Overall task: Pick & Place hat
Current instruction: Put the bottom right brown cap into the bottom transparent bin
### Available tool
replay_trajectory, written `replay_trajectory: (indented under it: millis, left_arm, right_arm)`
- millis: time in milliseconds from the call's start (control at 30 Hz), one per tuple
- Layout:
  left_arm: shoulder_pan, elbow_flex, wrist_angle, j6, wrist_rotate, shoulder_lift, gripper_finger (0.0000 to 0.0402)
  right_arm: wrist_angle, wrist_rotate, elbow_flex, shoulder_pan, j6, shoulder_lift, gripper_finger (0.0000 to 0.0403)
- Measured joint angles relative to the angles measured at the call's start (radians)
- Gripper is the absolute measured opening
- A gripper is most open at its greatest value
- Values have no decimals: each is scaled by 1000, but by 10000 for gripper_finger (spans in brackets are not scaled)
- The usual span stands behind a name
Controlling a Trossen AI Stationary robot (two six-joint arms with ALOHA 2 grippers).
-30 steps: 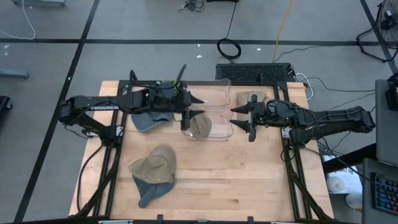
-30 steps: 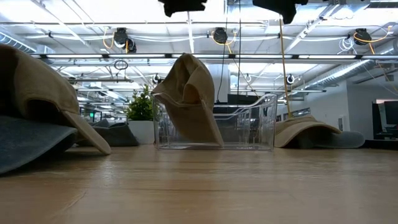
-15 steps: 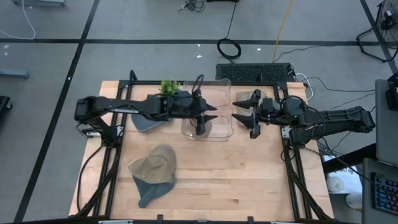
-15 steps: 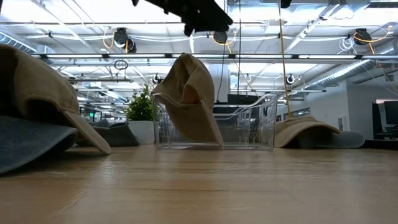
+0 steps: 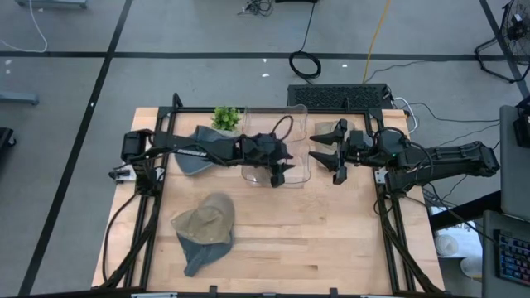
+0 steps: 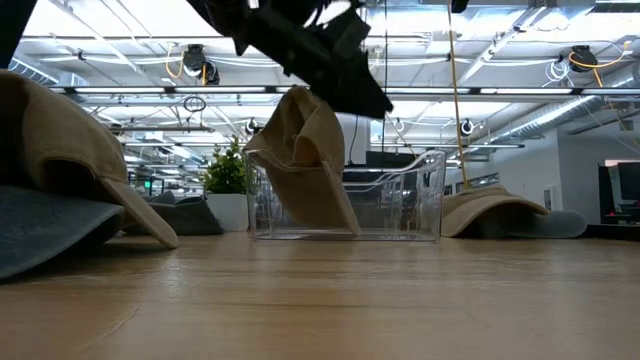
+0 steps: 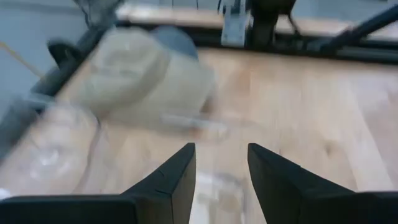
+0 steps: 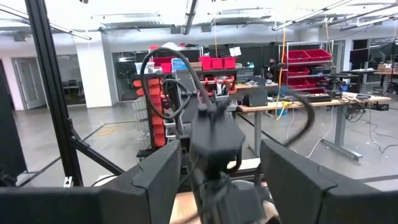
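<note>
A tan hat stands in the clear bin, leaning against its left wall with its crown above the rim. My left gripper hangs open over the bin, just above that hat, and covers most of it from above. In its wrist view the fingers are apart, with nothing between them. My right gripper waits open right of the bin, beside a second tan hat that lies on the table.
A tan and grey cap lies on the near left part of the table. A grey hat lies under my left arm, beside a small green plant. Bare wood stretches along the near edge and near right.
My left gripper has moved toward the table's right and down, from the bin's left side to over its middle, coming in low above the hat's crown. It has stayed open. The hat in the bin has not moved.
</note>
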Motion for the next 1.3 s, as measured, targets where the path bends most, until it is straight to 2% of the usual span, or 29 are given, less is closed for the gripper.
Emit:
replay_trajectory:
  millis: [233,400,800,967,1300]
  left_arm:
    - [-12,0,-229,-59,-2,-6,156]
    - [-14,1,-401,-77,-43,-35,156]
    - [-13,1,-692,-115,-89,-96,156]
    - [-14,1,-704,-156,-113,-111,156]
    - [-22,0,-641,-123,-94,-121,156]
  right_arm:
    - [0,0,0,0,-1,0,208]
    - [0,0,0,0,-3,0,208]
    - [0,2,0,0,-3,0,208]
    - [0,2,0,0,-3,0,208]
    - [-1,1,0,0,-3,0,208]
